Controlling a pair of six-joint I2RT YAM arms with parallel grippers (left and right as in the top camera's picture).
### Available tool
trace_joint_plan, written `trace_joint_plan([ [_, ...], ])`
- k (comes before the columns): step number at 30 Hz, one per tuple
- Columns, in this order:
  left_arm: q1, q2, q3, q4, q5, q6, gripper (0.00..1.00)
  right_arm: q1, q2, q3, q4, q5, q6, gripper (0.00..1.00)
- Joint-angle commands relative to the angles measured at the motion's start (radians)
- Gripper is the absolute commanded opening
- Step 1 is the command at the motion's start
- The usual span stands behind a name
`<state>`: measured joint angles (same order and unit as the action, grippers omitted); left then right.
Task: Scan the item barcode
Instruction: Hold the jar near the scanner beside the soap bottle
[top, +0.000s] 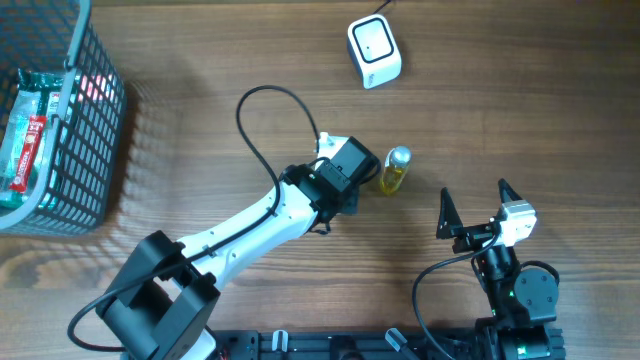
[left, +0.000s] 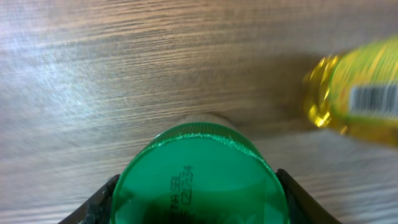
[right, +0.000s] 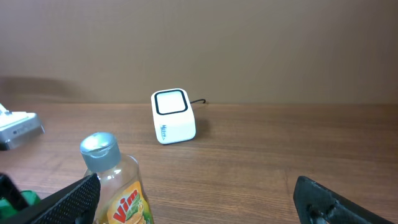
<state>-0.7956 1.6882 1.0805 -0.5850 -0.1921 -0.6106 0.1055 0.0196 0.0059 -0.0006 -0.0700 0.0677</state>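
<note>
Left gripper (left: 198, 190) straddles the green cap (left: 202, 165), grip not confirmable, presumably to lift that item towards the scanner (top: 374, 52); right gripper (top: 473, 200) stands wide and idle.

Mock shop checkout — barcode scanner (top: 374, 52), shopping basket (top: 100, 130).

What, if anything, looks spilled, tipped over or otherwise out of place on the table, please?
Nothing stands out. The yellow bottle stands upright with its cap on, the white scanner sits flat on the table, and the packets lie inside the basket.
</note>
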Motion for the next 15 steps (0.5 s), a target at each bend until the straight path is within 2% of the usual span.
trace_joint_plan([
  [1, 0.002, -0.003, 0.006, 0.034, 0.045, -0.271, 0.52, -0.005, -0.004, -0.001, 0.002, 0.009, 0.011, 1.00],
  [3, 0.002, -0.003, 0.006, 0.048, 0.045, -0.281, 0.65, -0.005, -0.004, -0.001, 0.002, 0.009, 0.011, 1.00],
  [5, 0.002, -0.003, 0.006, 0.050, 0.034, -0.277, 0.83, -0.005, -0.004, -0.001, 0.002, 0.009, 0.011, 1.00],
  [6, 0.002, -0.003, 0.006, 0.051, 0.021, -0.243, 0.87, -0.005, -0.004, -0.001, 0.002, 0.009, 0.011, 1.00],
  [9, 0.002, -0.004, 0.006, 0.056, 0.011, -0.022, 0.88, -0.005, -0.004, -0.001, 0.002, 0.009, 0.011, 1.00],
  [15, 0.002, -0.014, 0.007, 0.058, 0.038, 0.233, 0.89, -0.005, -0.004, -0.001, 0.002, 0.009, 0.011, 1.00],
])
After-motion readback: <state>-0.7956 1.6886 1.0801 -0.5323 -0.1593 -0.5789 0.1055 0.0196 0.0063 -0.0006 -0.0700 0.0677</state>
